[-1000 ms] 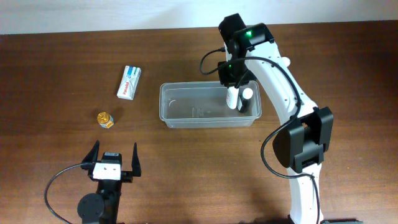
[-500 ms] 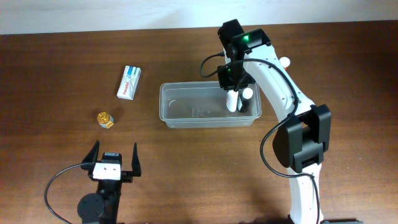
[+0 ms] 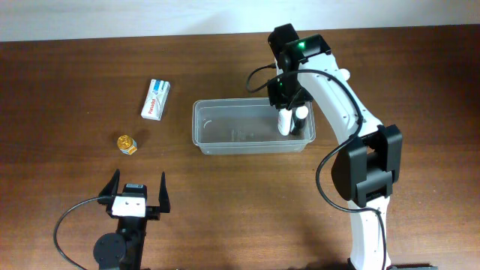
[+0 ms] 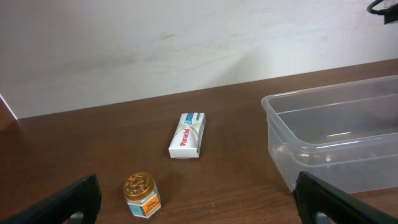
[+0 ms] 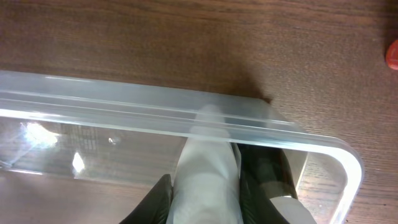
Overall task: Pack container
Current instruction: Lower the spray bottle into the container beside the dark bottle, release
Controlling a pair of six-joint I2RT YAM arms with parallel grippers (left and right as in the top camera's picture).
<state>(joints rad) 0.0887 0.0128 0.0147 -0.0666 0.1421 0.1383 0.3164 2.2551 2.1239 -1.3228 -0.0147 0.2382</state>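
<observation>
A: Where was the clear, shallow rectangular plastic container (image 3: pixel 232 129) found?

B: It was seen upright near the middle of the brown wooden table (image 3: pixel 75 75). A slim white plastic bottle (image 3: pixel 283 124) was held upright inside its right end, just beside a dark bottle with a white cap (image 3: pixel 300 112).

A: How was the white bottle held?

B: It was clamped between the fingers of the right gripper (image 3: pixel 286 118), which was lowered over the rim (the wrist view showed both fingers pressed to its sides).

A: And the left gripper (image 3: pixel 139 187)?

B: It was parked near the table's front edge, well apart from the container, jaws spread wide and nothing between them.

A: What else was noted?

B: A flat white cardboard box with blue print (image 3: pixel 156 99) and a small gold-lidded round jar (image 3: pixel 127 143) were seen left of the container.
</observation>
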